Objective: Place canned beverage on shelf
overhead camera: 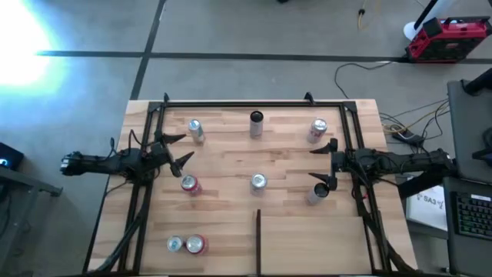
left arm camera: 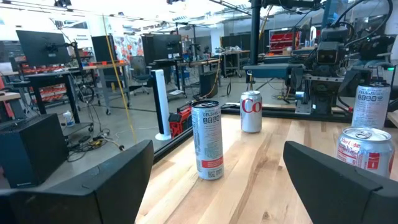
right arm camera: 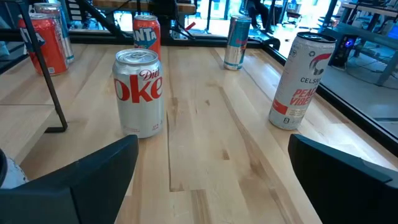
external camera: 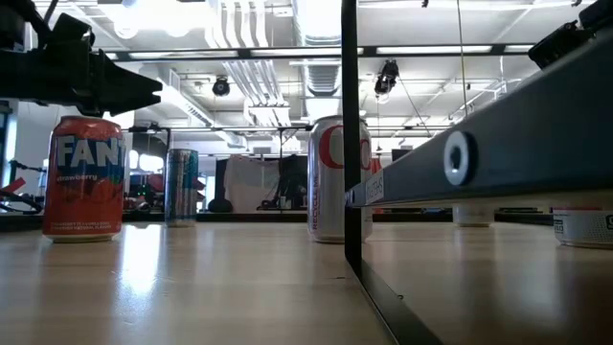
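1. The wooden table is filling the middle of the high view, its black frame running along the top edge and the shelf's side frame standing at lower centre.
2. The left gripper is hovering at the table's left side with fingers spread, holding nothing; the right gripper is hovering at the right edge with fingers wide apart, also empty.
3. Only the high view is showing all eight cans at once, including the pair at lower left, a silver can touching a red can.
4. The right wrist view is revealing labels: a Diet Coke can at centre left and a tall Celsius can at right.
5. The low view is showing a red Fanta can at left, while the shelf's side frame is cutting vertically across a Coke can at centre.
6. The left wrist view is showing a slim Celsius can at centre, between the fingers.
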Controlling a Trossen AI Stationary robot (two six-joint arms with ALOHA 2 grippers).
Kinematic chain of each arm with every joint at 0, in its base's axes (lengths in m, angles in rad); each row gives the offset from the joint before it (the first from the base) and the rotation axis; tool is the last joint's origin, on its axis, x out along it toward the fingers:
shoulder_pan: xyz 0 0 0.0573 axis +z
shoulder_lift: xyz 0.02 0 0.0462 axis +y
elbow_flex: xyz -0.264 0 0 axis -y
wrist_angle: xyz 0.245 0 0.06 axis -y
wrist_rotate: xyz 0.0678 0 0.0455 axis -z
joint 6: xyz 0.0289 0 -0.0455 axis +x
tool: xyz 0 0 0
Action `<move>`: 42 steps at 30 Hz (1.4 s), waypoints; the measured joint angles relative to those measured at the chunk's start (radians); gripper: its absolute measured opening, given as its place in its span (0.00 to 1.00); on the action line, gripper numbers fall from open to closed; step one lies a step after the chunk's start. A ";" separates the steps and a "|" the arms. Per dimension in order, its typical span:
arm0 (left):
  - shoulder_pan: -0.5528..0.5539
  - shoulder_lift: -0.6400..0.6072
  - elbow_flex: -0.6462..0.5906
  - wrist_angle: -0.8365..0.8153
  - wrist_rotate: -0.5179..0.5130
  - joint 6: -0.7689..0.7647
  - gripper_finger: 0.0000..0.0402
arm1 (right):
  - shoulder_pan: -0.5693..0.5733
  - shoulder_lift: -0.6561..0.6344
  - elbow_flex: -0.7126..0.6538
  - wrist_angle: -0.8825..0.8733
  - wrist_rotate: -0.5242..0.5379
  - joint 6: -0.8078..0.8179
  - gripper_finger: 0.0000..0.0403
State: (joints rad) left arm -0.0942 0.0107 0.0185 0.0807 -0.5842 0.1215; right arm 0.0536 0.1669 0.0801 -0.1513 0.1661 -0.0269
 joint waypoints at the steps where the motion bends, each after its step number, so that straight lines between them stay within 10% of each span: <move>1: 0.000 0.000 0.000 0.000 0.000 0.000 0.85 | 0.000 0.000 0.000 0.000 0.000 0.000 0.99; 35: 0.000 0.000 0.000 0.000 0.000 0.000 0.85 | -0.002 0.000 0.000 0.016 0.127 -0.173 0.99; 42: 0.000 0.000 0.000 0.000 0.000 0.000 0.85 | -0.005 0.006 0.000 0.029 0.175 -0.453 0.99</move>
State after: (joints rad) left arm -0.0942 0.0109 0.0185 0.0807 -0.5842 0.1215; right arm 0.0490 0.1734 0.0799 -0.1223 0.3413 -0.4798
